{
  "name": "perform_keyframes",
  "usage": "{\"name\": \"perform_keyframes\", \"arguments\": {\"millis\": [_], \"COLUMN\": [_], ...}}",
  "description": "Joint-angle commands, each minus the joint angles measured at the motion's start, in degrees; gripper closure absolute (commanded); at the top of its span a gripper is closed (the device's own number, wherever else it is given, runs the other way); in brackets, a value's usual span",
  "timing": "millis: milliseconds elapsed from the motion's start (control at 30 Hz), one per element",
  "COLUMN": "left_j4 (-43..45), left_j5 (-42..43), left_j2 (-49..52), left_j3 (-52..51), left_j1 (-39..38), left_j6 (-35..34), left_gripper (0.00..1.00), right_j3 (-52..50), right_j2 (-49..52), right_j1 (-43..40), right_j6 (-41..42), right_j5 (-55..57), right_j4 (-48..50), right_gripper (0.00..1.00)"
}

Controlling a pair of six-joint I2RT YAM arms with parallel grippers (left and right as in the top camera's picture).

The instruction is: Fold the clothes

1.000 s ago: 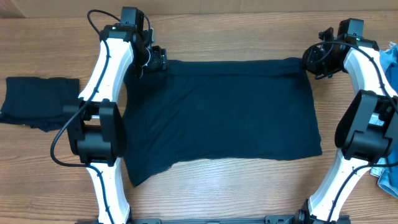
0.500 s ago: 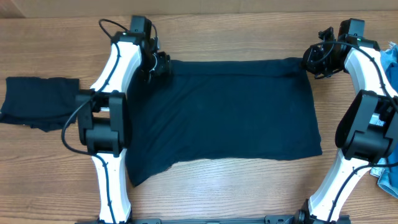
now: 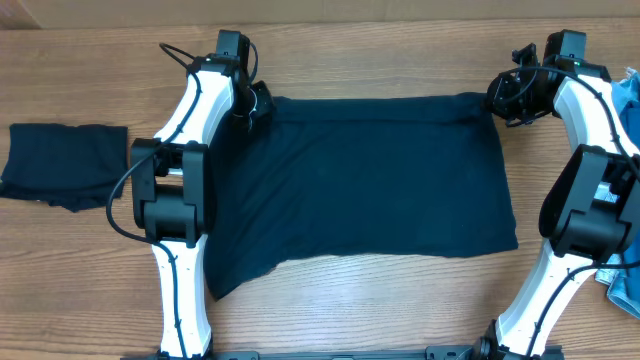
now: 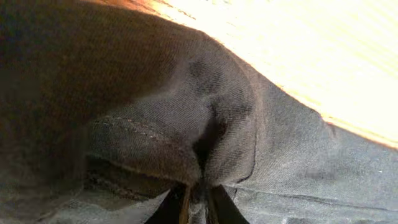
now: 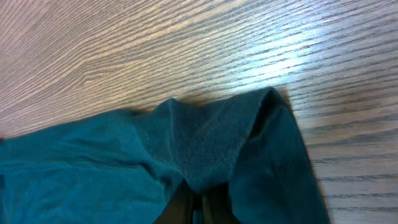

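A dark teal garment (image 3: 360, 180) lies spread flat across the middle of the wooden table. My left gripper (image 3: 258, 103) sits at its far left corner. In the left wrist view the gripper (image 4: 198, 200) is shut, with a pinched fold of the garment (image 4: 155, 124) bunched between the fingertips. My right gripper (image 3: 497, 98) is at the garment's far right corner. In the right wrist view it (image 5: 199, 205) is shut on that corner of the garment (image 5: 205, 143), which rises in a small peak off the wood.
A folded dark garment (image 3: 65, 165) lies at the left edge of the table. Light blue cloth (image 3: 628, 95) shows at the right edge, with more of it (image 3: 622, 285) lower down behind the right arm's base.
My left gripper has slid a little to the right onto the garment's far left corner and closed on it. The right gripper and the garment have not moved.
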Motion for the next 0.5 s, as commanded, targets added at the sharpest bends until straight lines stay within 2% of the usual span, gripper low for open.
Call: {"name": "perform_keyframes", "arguments": {"millis": [0,100,133,267,400,467], "left_j4": [-0.1,-2.0,-3.3,-6.6,-7.6,-9.2], "left_j5": [-0.3,-0.3,-0.6,-2.1,-2.3,-2.2], "left_j2": [0.9,0.2,-0.4,-1.0,-1.1,-1.4], "left_j3": [0.8,2.9,5.2,10.2,10.3,11.5], "left_j1": [0.0,0.1,0.1,0.0,0.0,0.2], "left_j6": [-0.5,1.3,3.9,6.8,7.2,7.2], "left_gripper": [0.96,0.96,0.92,0.86,0.88,0.95], "right_j3": [2.0,3.1,3.3,3.3,3.3,3.3], "right_j2": [-2.5,-2.9,-3.8,-5.6,-5.8,-6.1], "right_j1": [-0.3,-0.6,-0.6,-0.6,-0.6,-0.6], "right_j6": [-1.8,-3.0,-3.0,-3.0,-3.0,-3.0], "right_j5": [-0.5,-0.5,-0.5,-0.5,-0.5,-0.5], "right_j4": [0.2,-0.1,-0.1,0.2,-0.2,-0.7], "right_gripper": [0.96,0.96,0.96,0.96,0.96,0.96]}}
